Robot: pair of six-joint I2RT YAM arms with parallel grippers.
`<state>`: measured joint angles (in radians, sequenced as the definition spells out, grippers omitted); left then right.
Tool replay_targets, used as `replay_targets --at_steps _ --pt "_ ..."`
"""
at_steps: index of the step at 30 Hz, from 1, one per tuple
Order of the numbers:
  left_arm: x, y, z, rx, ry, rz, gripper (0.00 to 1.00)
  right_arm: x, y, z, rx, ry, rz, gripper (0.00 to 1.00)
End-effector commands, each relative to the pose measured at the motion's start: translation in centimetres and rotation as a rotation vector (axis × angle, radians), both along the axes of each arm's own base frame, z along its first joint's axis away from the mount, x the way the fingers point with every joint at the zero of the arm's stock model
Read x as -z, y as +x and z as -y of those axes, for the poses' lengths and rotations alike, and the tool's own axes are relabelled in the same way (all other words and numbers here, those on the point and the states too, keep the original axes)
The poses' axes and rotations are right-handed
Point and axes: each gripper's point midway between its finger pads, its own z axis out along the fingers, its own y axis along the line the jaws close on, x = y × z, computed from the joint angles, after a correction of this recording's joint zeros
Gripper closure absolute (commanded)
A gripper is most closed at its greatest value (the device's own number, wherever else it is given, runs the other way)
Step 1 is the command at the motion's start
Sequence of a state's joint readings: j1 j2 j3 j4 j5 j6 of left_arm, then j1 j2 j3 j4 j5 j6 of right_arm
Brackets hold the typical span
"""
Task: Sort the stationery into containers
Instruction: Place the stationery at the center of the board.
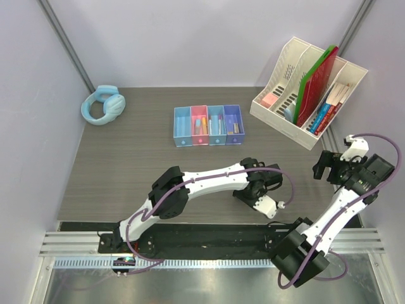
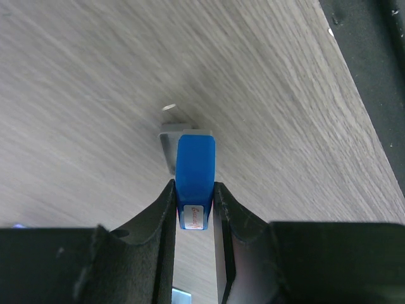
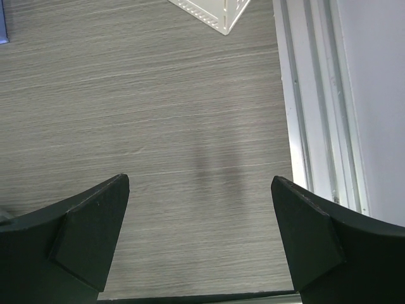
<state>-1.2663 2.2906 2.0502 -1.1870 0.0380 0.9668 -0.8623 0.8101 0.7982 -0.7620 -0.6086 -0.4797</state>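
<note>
We start with the table [image 1: 126,164], where the cream file organiser [image 1: 278,69] stands at the far right and plays no part in the sort. The left arm [image 1: 202,180] stretches low across the near middle with its wrist bent down. The right arm [image 1: 342,202] is folded up at the right edge. The 4 joined containers [image 1: 217,140] sit at the far middle, well apart from both arms, with items lying in them.

We judge this step to be a pickup. The left gripper [image 2: 194,190] is clamped on the blue block [image 2: 195,158] close to the tabletop, and a grey piece [image 2: 168,149], perhaps its metal base, sticks out just beyond it. Next we must lift the block and carry it forward to 1 bin. The right gripper [image 3: 200,183] hangs with its jaws wide apart, holding nothing.
</note>
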Motion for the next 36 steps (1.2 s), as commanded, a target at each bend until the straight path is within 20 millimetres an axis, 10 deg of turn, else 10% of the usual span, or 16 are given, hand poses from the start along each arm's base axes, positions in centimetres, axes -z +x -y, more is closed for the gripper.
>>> replay_targets --at_steps 1,12,36 --pt "-0.3 0.2 0.0 -0.022 -0.033 -0.008 1.00 -3.4 1.1 0.3 -0.022 -0.005 0.092 0.00" --pt "-0.3 0.3 0.3 -0.027 -0.047 -0.010 1.00 -14.0 2.7 0.8 -0.025 -0.094 0.270 0.00" --pt "-3.2 3.2 0.3 0.126 -0.091 0.190 1.00 -17.7 3.5 0.9 -0.030 -0.097 0.335 0.00"
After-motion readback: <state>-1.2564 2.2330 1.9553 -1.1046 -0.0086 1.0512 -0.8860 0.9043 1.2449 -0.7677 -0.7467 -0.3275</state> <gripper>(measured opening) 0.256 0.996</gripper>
